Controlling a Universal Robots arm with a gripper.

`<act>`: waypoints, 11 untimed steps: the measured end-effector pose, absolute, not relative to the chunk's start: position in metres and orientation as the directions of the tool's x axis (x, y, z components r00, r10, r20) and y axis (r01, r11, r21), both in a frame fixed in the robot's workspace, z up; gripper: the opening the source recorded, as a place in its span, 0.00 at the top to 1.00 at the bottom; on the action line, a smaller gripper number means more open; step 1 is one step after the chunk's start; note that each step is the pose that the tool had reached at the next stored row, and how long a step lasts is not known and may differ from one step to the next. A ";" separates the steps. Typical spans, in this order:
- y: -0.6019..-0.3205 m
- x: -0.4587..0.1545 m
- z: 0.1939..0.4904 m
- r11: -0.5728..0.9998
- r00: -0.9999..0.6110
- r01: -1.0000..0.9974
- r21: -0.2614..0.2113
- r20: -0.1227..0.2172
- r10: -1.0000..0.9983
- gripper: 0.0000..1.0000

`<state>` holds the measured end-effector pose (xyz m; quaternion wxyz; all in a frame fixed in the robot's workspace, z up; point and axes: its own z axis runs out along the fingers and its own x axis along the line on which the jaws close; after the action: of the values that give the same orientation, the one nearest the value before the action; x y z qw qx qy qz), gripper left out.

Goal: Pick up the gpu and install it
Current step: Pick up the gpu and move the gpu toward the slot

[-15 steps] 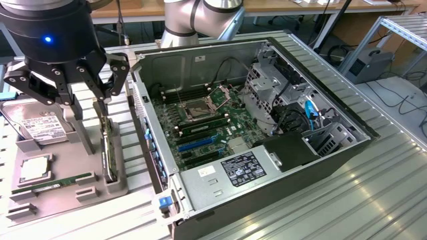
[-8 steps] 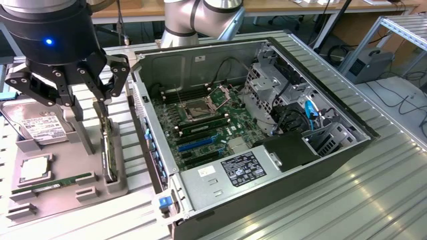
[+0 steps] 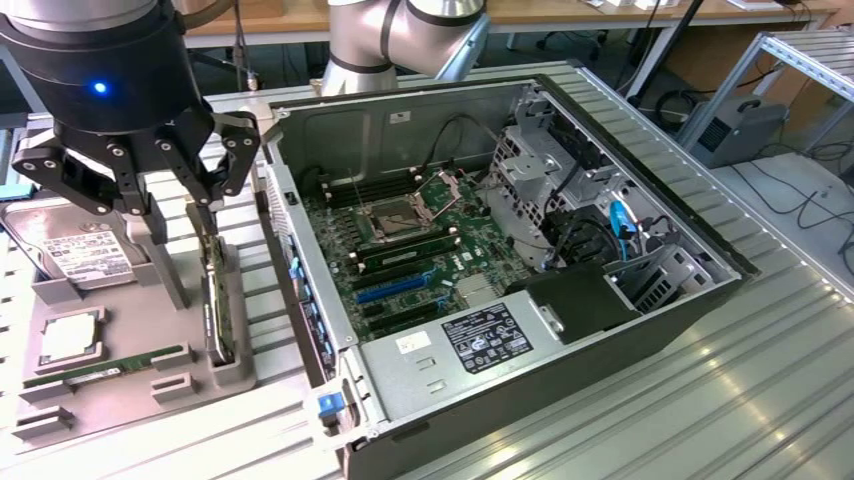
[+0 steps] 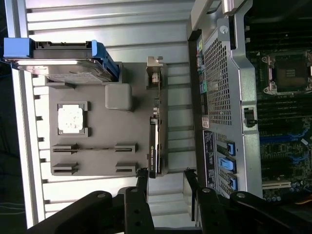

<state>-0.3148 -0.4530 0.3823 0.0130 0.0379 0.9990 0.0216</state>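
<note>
I'm at the pick-up step. My gripper (image 3: 187, 255) hangs over the grey tray (image 3: 120, 405) with its jaws part open and nothing between them. The gpu (image 3: 218, 310) stands on edge in the tray's slot on the side nearest the computer case (image 3: 400, 378). In the wrist view its thin upper edge runs just beyond my fingertips (image 4: 142, 178) (not yet between them, as far as I can judge). I reckon this step calls for squaring up so that one finger passes on each side of that narrow edge, then closing gently on a thin board. Nothing is installed yet.

Around it on the tray are a hard drive (image 3: 74, 250) propped at the exterior view's left, a processor chip (image 3: 70, 340) lying flat and a memory stick (image 3: 107, 365) standing on edge. The case's side wall sits just beside the card, so the finger on that side has little room. Inside the case the motherboard (image 3: 400, 240) lies open, and its blue expansion slot (image 3: 391, 288) looks unoccupied.
</note>
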 end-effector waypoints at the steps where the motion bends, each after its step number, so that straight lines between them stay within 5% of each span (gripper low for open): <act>1: -0.453 -0.315 0.382 0.996 -0.997 0.075 0.044 -0.024 0.076 0.58; 11: -0.453 -0.315 0.379 0.996 -0.997 0.075 0.044 -0.024 0.076 0.58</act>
<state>-0.3148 -0.4530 0.3789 0.0131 0.0379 0.9990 0.0216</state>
